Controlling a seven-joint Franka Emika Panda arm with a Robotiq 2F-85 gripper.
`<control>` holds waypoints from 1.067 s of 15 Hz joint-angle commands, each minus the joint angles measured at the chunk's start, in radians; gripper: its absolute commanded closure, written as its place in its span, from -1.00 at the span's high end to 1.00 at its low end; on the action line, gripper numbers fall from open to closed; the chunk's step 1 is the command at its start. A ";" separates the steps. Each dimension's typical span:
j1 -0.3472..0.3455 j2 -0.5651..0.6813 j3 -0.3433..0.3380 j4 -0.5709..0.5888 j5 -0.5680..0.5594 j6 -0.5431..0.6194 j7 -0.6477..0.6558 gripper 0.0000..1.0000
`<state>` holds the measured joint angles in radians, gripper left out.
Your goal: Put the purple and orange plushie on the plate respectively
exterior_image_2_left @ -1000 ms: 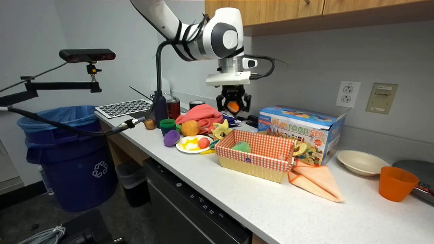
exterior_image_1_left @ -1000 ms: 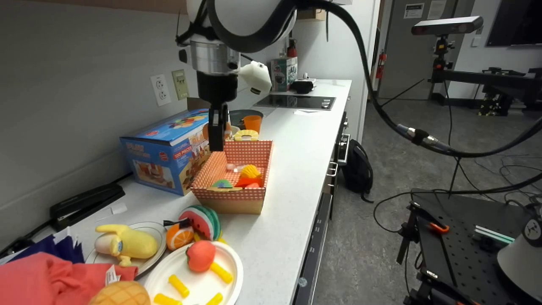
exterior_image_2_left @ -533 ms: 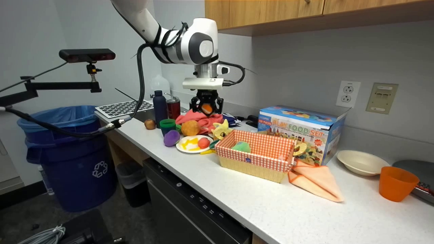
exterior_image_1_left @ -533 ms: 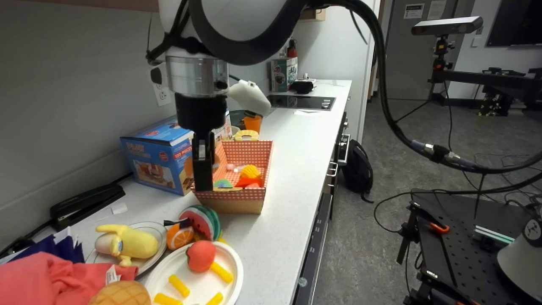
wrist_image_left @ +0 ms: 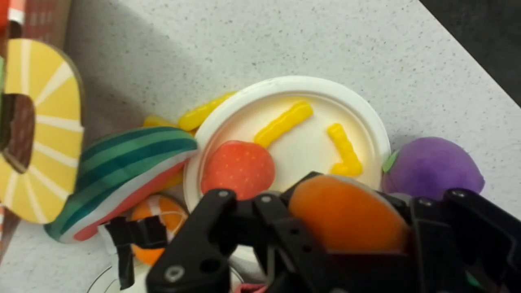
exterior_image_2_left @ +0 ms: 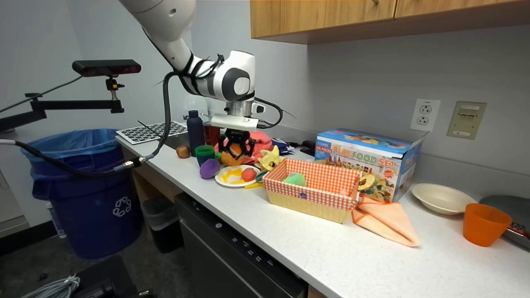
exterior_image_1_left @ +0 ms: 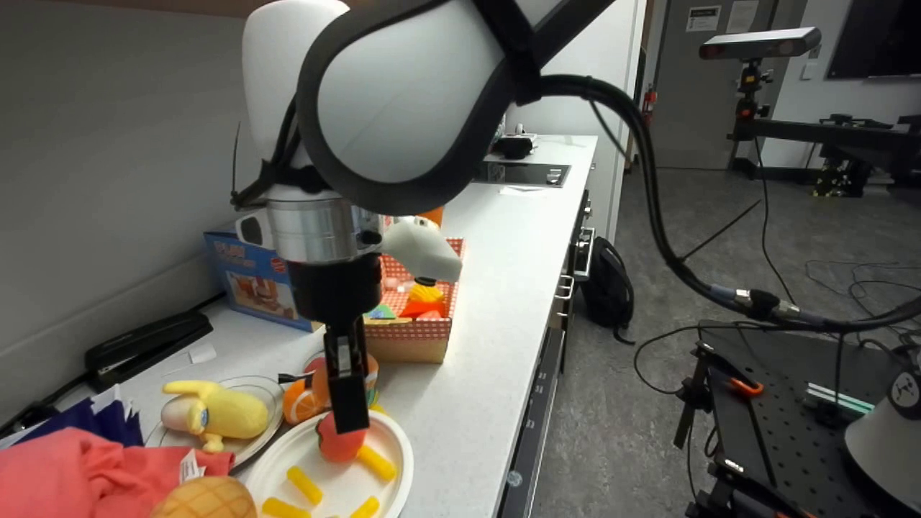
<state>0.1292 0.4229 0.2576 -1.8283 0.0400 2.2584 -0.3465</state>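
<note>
Left to right along the desk [exterior_image_2_left: 256, 215] in an exterior view. Gridded mat [exterior_image_2_left: 143, 133] at the left end. Brown round item [exterior_image_2_left: 183, 152] near the front edge; dark blue bottle [exterior_image_2_left: 195, 134] behind it, more toward the back edge. Green cup [exterior_image_2_left: 204, 155] next, upright. In front of it, the purple plushie [exterior_image_2_left: 210, 169] lies on the desk near the front edge, just beside the white plate [wrist_image_left: 309, 150]. Red tumbler [exterior_image_2_left: 211, 135] farther back, partly hidden.

White plate also near the front edge, carrying yellow sticks [wrist_image_left: 283, 123] and a red strawberry [wrist_image_left: 240, 171]. Raised off the desk here: the end effector [exterior_image_2_left: 236, 154], closed on the orange plushie [wrist_image_left: 346, 215] and gripping it. In the wrist view both overlap one side of the plate; can't tell if they hang directly above it. Round tan toy [exterior_image_1_left: 205, 498] beside the plate, then pink cloth [exterior_image_2_left: 261, 142] toward the back edge.

Right of the plate: watermelon wedge [wrist_image_left: 126, 183] and orange-slice toy [exterior_image_1_left: 296, 403]; banana plush [exterior_image_1_left: 223, 416] on a second plate [exterior_image_1_left: 272, 403], nearer the back edge.

Red-checked basket [exterior_image_2_left: 310, 203] between front and back edges; green toy [exterior_image_2_left: 295, 179], yellow toy [exterior_image_1_left: 426, 293] and red toy [exterior_image_1_left: 421, 309] inside. Blue play-food box [exterior_image_2_left: 364, 153] behind it, by the back edge. Peach napkin [exterior_image_2_left: 385, 223] right of the basket. Beige bowl [exterior_image_2_left: 443, 198] near the back edge, upright orange cup [exterior_image_2_left: 486, 225] to its right.
</note>
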 commanded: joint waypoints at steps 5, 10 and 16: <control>-0.007 0.002 0.015 0.026 0.061 0.003 -0.045 0.43; -0.012 -0.023 0.011 0.038 0.056 0.005 -0.049 1.00; -0.021 -0.096 0.003 0.017 0.058 0.015 -0.049 1.00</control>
<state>0.1183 0.3782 0.2639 -1.7853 0.0710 2.2592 -0.3612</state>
